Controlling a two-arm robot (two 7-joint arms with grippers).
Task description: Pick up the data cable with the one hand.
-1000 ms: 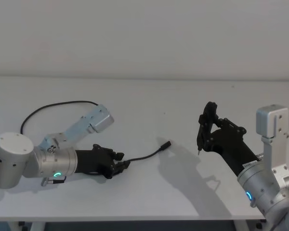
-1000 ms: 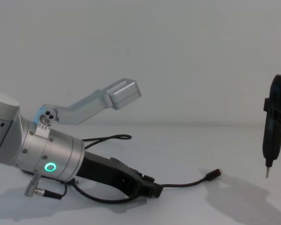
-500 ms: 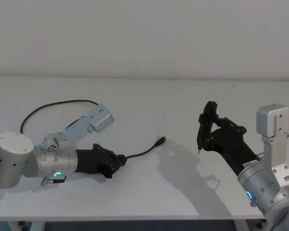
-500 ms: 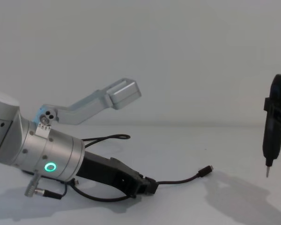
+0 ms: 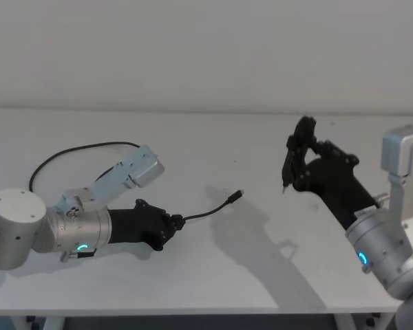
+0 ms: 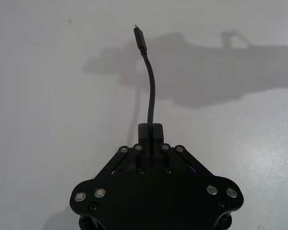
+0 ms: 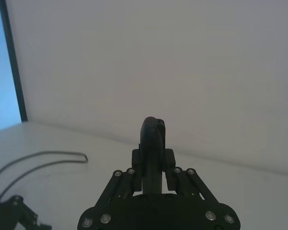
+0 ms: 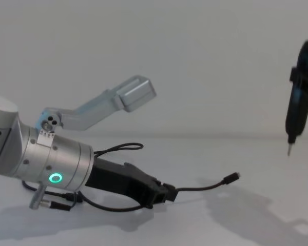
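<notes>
The data cable (image 5: 208, 210) is a thin black cord. My left gripper (image 5: 173, 223) is shut on it low over the white table, left of centre. From the jaws the cord runs forward to a small plug (image 5: 239, 195) that hangs just above the surface. The left wrist view shows the cable (image 6: 150, 91) pinched between the fingertips (image 6: 156, 129). In the chest view the cable (image 8: 200, 187) curves up from the left gripper (image 8: 169, 193). The rest of the cord loops behind the arm (image 5: 82, 147). At the right, my right gripper (image 5: 301, 163) is shut on a slim dark tool (image 5: 290, 159), held well above the table.
The white table (image 5: 213, 275) stretches to a plain pale wall. The tool's metal tip (image 8: 288, 150) points down at the far right. A short lead with a silver plug (image 8: 41, 203) hangs under the left wrist. The left arm's silver bracket (image 5: 141, 167) sticks out above the cord.
My left gripper drew back and rose slightly with the cable, lifting its free plug off the table. The right arm raised the dark tool higher.
</notes>
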